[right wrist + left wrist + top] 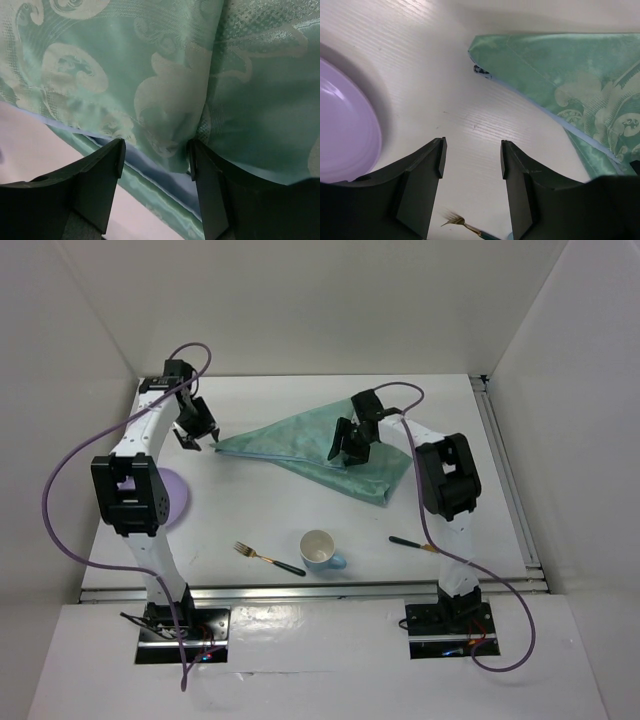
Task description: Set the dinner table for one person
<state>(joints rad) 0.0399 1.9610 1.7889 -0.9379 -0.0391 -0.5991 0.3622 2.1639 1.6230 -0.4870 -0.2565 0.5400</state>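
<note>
The white dinner table (290, 400) holds a teal patterned cloth (300, 440), folded and rumpled, at the back centre. My right gripper (350, 455) is open right over the cloth; in the right wrist view (156, 157) a fold of the cloth (165, 75) lies between the spread jaws. My left gripper (197, 435) is open and empty at the cloth's left corner, above bare table (420, 65). In the left wrist view the gripper (471, 155) has the cloth (570, 75) to its upper right. A purple plate (178, 495) lies left, partly hidden by my left arm.
A gold fork with a dark handle (268, 558) and a white mug with a blue outside (320, 550) lie near the front edge. Another dark-handled utensil (410, 542) lies partly under my right arm. The plate (340, 135) and fork (457, 220) show in the left wrist view.
</note>
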